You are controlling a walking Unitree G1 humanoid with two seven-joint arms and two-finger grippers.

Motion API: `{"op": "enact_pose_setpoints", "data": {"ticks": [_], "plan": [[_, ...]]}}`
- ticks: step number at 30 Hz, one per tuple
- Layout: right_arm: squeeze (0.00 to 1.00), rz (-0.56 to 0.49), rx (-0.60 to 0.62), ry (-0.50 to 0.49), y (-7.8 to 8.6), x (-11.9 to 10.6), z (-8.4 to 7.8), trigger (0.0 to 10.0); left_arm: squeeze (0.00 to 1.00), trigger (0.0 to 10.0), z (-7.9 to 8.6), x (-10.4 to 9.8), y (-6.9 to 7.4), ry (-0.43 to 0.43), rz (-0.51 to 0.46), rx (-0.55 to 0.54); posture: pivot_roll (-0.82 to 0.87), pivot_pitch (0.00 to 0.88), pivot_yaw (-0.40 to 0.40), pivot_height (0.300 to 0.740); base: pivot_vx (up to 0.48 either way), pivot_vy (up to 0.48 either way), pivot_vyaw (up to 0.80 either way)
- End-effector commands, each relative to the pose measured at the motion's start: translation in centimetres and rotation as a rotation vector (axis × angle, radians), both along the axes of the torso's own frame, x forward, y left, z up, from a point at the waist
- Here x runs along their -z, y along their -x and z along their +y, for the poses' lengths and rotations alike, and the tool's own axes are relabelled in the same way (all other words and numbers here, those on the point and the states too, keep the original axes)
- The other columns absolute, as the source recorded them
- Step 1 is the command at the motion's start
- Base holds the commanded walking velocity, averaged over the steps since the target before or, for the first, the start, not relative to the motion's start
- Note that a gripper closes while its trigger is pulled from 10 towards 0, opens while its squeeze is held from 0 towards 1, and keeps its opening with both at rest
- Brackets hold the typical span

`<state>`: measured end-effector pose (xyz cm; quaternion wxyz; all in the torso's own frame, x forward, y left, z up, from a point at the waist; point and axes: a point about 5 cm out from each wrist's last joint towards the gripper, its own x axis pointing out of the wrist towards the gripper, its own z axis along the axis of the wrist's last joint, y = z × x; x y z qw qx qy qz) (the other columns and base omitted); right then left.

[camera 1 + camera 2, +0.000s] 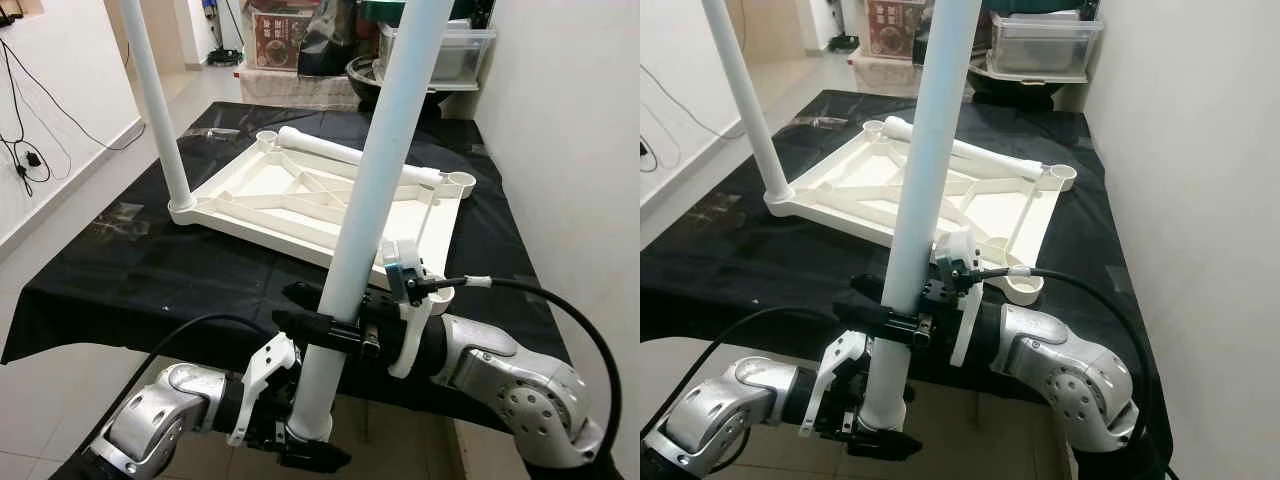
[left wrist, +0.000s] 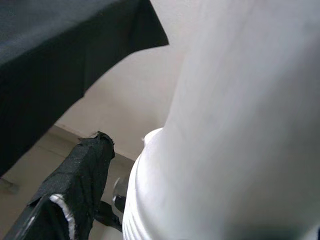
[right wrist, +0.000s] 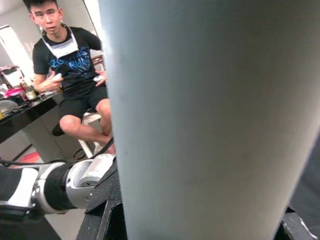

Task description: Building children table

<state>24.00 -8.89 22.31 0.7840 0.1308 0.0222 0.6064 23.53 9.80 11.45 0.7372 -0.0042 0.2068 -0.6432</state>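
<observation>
Gripping a smooth white tube leg (image 1: 375,170), left pincer (image 1: 300,440) low, right pincer (image 1: 320,320) higher, only the right clamped.

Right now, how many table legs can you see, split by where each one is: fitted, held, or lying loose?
Fitted upright in the tabletop corner socket: 1 leg
Held by the right gripper: 1 leg
Lying loose on the tabletop: 1 leg
Total: 3 white legs

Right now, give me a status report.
Left gripper open, right gripper clamps the upright white leg. Tabletop upside down, one leg fitted. Nothing blocking.
</observation>
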Motion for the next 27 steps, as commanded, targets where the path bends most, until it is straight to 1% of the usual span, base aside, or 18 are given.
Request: {"op": "enact_pose_setpoints", "data": {"ticks": [1,2,4,5,6,7,8,9,10,12,13,14,16,18,19,20,21,27], "plan": [[0.00,-0.055,0.072,-0.017,-0.5,-1.0,-1.4,0.0,1.00,10.0,0.0,-0.4,-0.1,0.015,-0.029,-0.047,0.16,0.003,-0.015,0.740,0.000,0.000,0.00],[0.00,-0.075,0.133,-0.020,-1.2,-1.5,-2.6,0.0,1.00,10.0,-0.1,-0.5,-0.1,0.023,-0.040,-0.071,0.16,0.000,-0.017,0.740,0.000,0.000,0.00],[0.00,-0.075,0.133,-0.020,-1.2,-1.5,-2.6,0.0,1.00,10.0,-0.1,-0.5,-0.1,0.023,-0.040,-0.071,0.16,0.000,-0.017,0.740,0.000,0.000,0.00],[0.00,-0.094,0.185,-0.020,-1.7,-1.8,-3.4,0.0,0.71,10.0,-0.1,-0.5,-0.1,0.026,-0.047,-0.088,0.16,0.000,-0.017,0.740,0.000,0.000,0.00],[0.00,-0.094,0.185,-0.020,-1.7,-1.8,-3.4,0.0,0.71,10.0,-0.1,-0.5,-0.1,0.026,-0.047,-0.088,0.16,0.000,-0.017,0.740,0.000,0.000,0.00],[0.00,-0.137,0.358,-0.022,-3.4,-2.5,-5.4,0.0,0.00,10.0,-0.3,-0.6,-0.3,0.051,-0.071,-0.155,0.16,0.000,-0.018,0.740,0.000,0.000,0.00],[0.00,-0.137,0.358,-0.022,-3.4,-2.5,-5.4,0.0,0.00,10.0,-0.3,-0.6,-0.3,0.051,-0.071,-0.155,0.16,0.000,-0.018,0.740,0.000,0.000,0.00],[0.00,-0.168,0.547,-0.028,-5.0,-3.3,-7.5,0.0,0.00,10.0,-0.5,-0.8,-0.9,0.070,-0.120,-0.273,0.16,0.000,-0.016,0.740,0.000,0.000,0.00],[0.00,-0.168,0.547,-0.028,-5.0,-3.3,-7.5,0.0,0.00,10.0,-0.5,-0.8,-0.9,0.070,-0.120,-0.273,0.16,0.000,-0.016,0.740,0.000,0.000,0.00],[0.00,-0.220,0.876,-0.049,-7.0,-4.0,-10.6,0.0,0.00,10.0,-0.4,-1.2,-2.0,0.123,-0.170,-0.510,0.15,0.000,-0.018,0.740,0.000,0.000,0.00],[0.00,-0.233,0.991,-0.050,-7.4,-3.8,-11.1,0.0,0.00,10.0,-0.3,-1.4,-2.4,0.142,-0.179,-0.589,0.15,0.000,-0.018,0.740,0.000,0.000,0.00],[0.00,-0.233,0.991,-0.050,-7.4,-3.8,-11.1,0.0,0.00,10.0,-0.3,-1.4,-2.4,0.142,-0.179,-0.589,0.15,0.000,-0.018,0.740,0.000,0.000,0.00],[0.00,-0.250,1.089,-0.044,-7.6,-3.2,-11.1,0.0,0.00,10.0,-0.3,-1.7,-2.7,0.153,-0.193,-0.662,0.16,0.000,-0.021,0.740,0.000,0.000,0.00],[0.00,-0.250,1.089,-0.044,-7.6,-3.2,-11.1,0.0,0.00,10.0,-0.3,-1.7,-2.7,0.153,-0.193,-0.662,0.16,0.000,-0.021,0.740,0.000,0.000,0.00],[0.00,-0.255,1.105,-0.025,-7.6,-2.8,-10.7,9.2,0.00,10.0,-0.3,-1.8,-2.8,0.155,-0.201,-0.679,0.17,0.000,-0.023,0.740,0.000,0.000,0.00],[0.00,-0.255,1.105,-0.025,-7.6,-2.8,-10.7,9.2,0.00,10.0,-0.3,-1.8,-2.8,0.155,-0.201,-0.679,0.17,0.000,-0.023,0.740,0.000,0.000,0.00],[0.00,-0.255,1.105,-0.014,-7.6,-2.5,-10.3,10.0,0.00,10.0,-0.2,-1.9,-2.9,0.146,-0.213,-0.701,0.17,0.000,-0.025,0.740,0.000,0.000,0.00],[0.00,-0.248,1.076,-0.017,-7.5,-2.0,-9.2,10.0,0.00,10.0,0.1,-1.8,-3.3,0.137,-0.233,-0.727,0.17,0.000,-0.026,0.740,0.308,0.000,0.00]]}}
